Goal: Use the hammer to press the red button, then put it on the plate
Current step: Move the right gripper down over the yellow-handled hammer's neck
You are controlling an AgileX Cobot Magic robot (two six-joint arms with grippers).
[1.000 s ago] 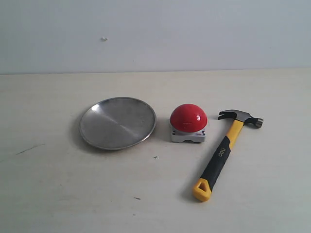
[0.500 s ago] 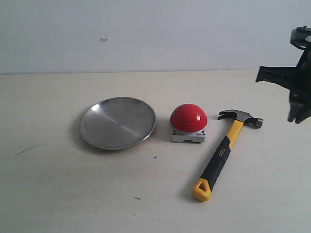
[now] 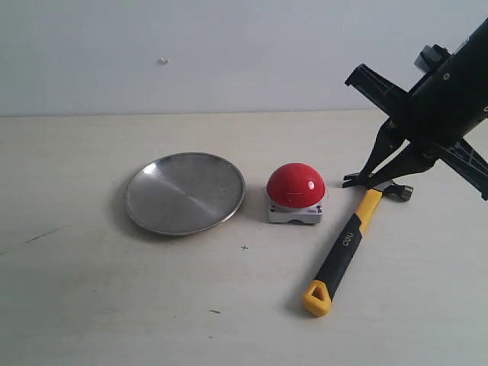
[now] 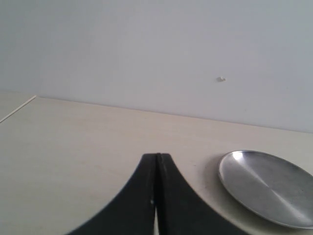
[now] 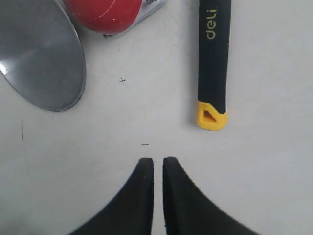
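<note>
The hammer point(image 3: 347, 244) lies flat on the table, dark head point(image 3: 385, 185) at the far end and yellow looped end toward the front. To its left stands the red button point(image 3: 296, 185), and further left the silver plate point(image 3: 185, 192). My right gripper point(image 3: 357, 181) hangs over the hammer's head, fingers drawn together to a thin slit with nothing between them. Its wrist view shows the gripper point(image 5: 157, 159) above bare table, with the hammer handle point(image 5: 213, 63), the button point(image 5: 100, 12) and the plate point(image 5: 39, 63). My left gripper point(image 4: 157, 154) is shut and empty, the plate point(image 4: 269, 188) off to its side.
The pale table point(image 3: 114, 305) runs to a plain light wall point(image 3: 229, 53) at the back. A table edge point(image 4: 17, 106) shows in the left wrist view. The right arm's black body point(image 3: 446, 91) reaches in from the upper right.
The right arm has come into the exterior view from the right and swung down and leftward, its fingertips now over the hammer's head. Hammer, button and plate have not moved.
</note>
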